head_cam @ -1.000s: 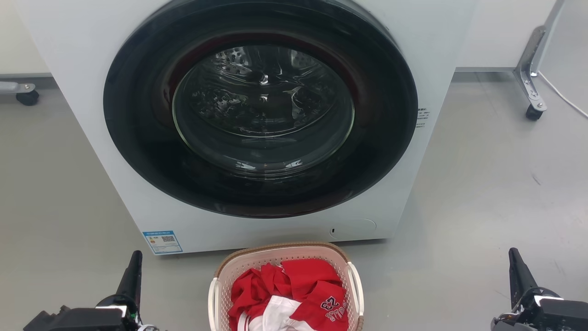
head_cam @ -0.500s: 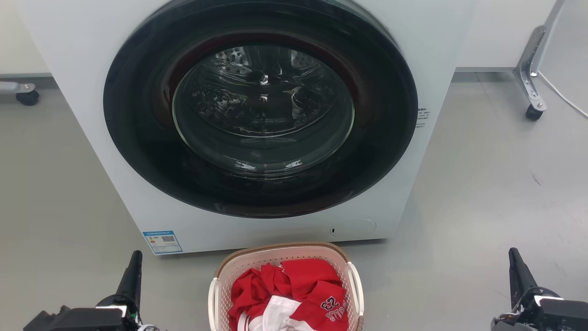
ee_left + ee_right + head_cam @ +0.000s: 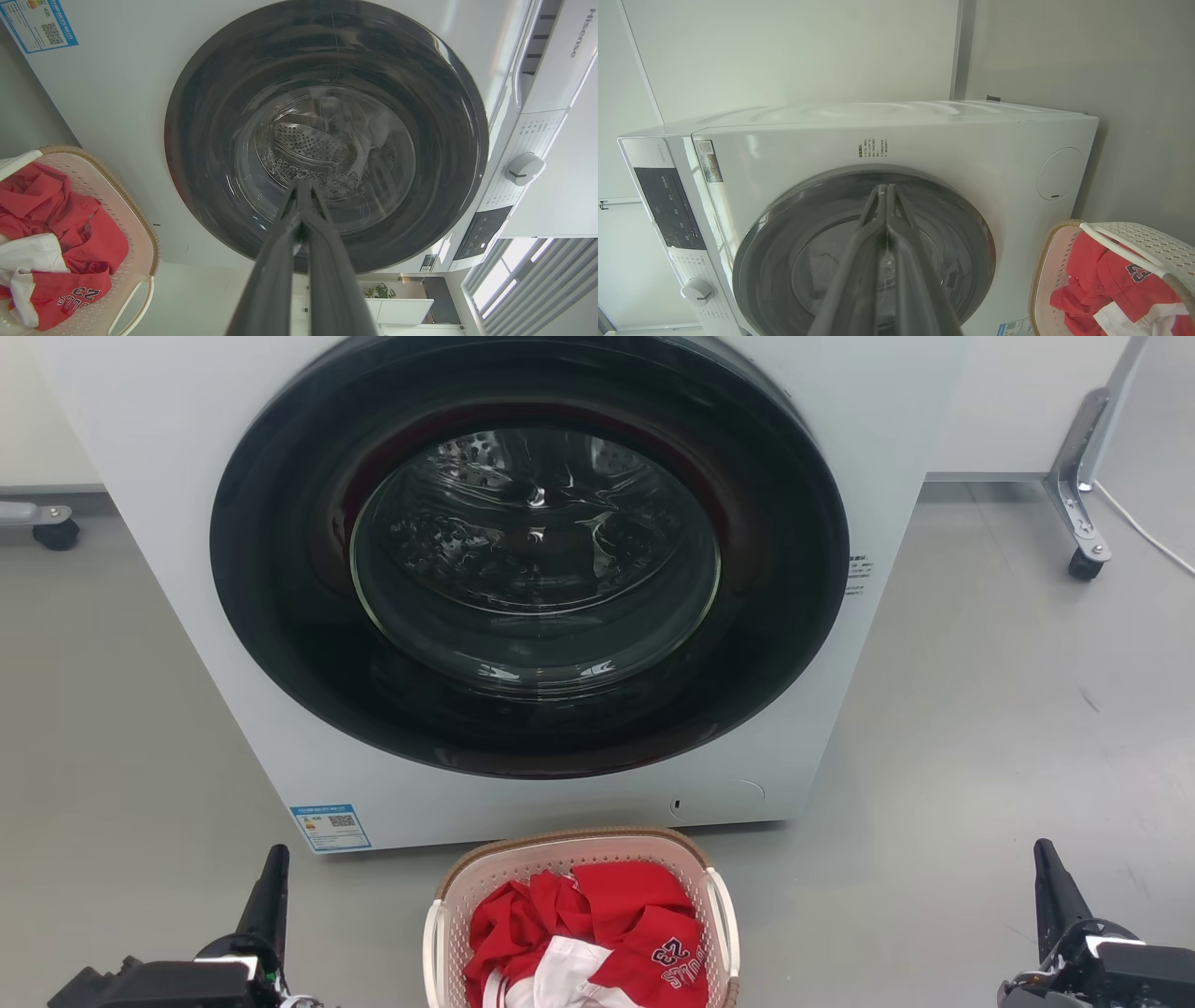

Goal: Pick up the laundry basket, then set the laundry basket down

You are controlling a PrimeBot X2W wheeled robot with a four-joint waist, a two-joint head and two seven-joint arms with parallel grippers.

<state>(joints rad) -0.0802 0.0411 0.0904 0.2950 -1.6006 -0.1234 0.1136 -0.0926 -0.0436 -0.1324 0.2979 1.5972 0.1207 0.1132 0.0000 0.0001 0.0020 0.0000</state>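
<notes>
Laundry basket (image 3: 569,849) of cream-white holey plastic, bottom middle

It holds red and white clothes (image 3: 607,915), near the big white washing machine (image 3: 187,523). Left gripper (image 3: 276,855) at lower left and right gripper (image 3: 1044,849) at lower right each have dark fingers pressed together, apart from it.

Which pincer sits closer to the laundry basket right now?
The left pincer: its gap to the laundry basket is clearly narrower than that of the right pincer.
</notes>
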